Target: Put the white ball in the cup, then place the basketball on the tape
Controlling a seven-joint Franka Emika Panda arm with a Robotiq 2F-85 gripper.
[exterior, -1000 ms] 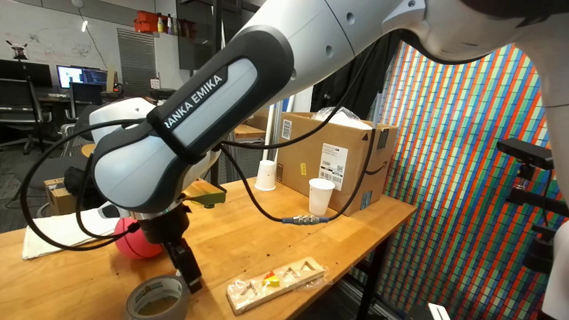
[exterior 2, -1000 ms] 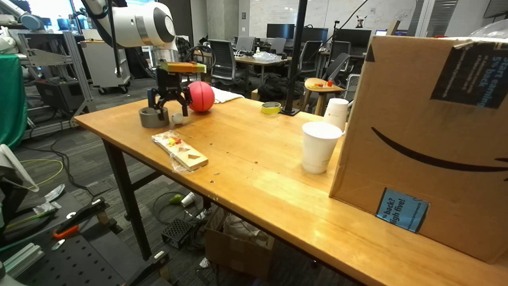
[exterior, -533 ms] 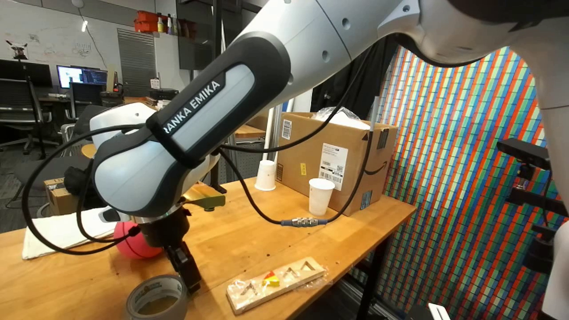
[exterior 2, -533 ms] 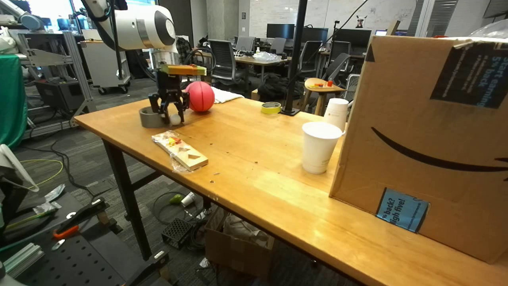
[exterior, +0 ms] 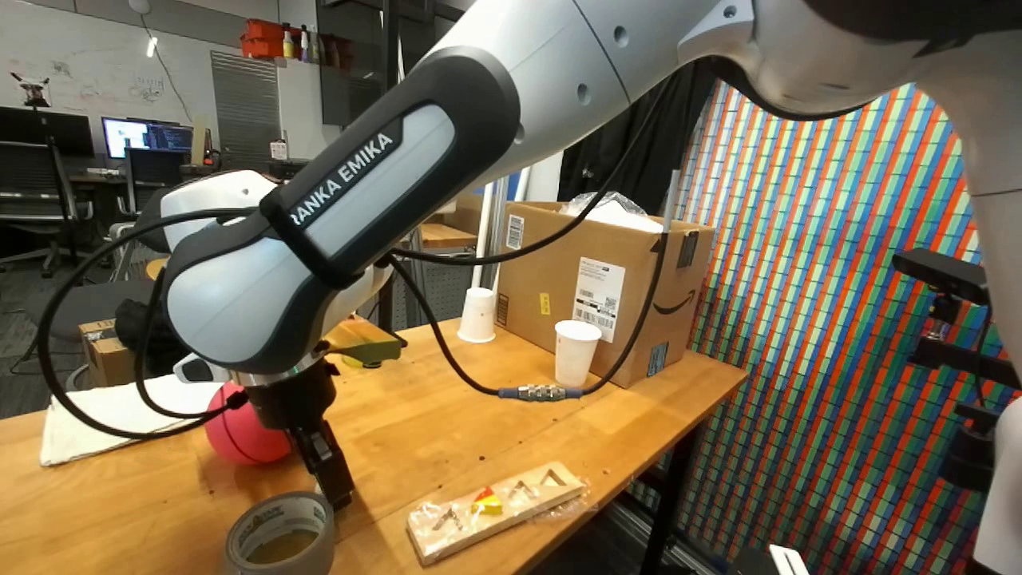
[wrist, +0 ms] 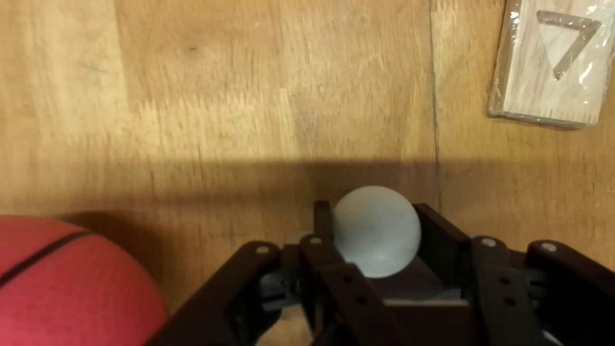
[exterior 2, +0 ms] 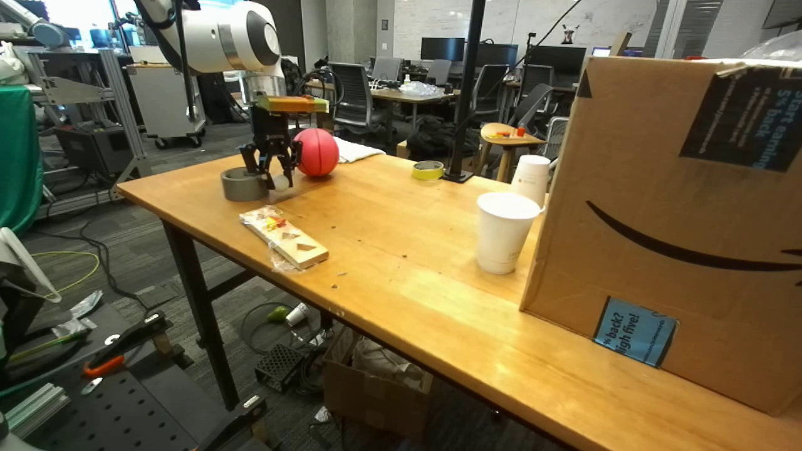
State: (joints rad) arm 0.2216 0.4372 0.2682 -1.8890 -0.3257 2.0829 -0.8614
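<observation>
White ball (wrist: 377, 230) | gripped between my fingers (wrist: 442, 240), right of the tape (exterior 2: 242, 187) in an exterior view | I've just raised it, apparently clear of the worktop (exterior 2: 388, 219) | likely next: carry to the cup (exterior 2: 505, 235)

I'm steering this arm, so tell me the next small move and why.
Probably lift the gripper a little, straight up, before heading for the upright cup. In the wrist view it grips the white ball from both sides, and in both exterior views the tape stands close by, so rising first should avoid a knock.
</observation>
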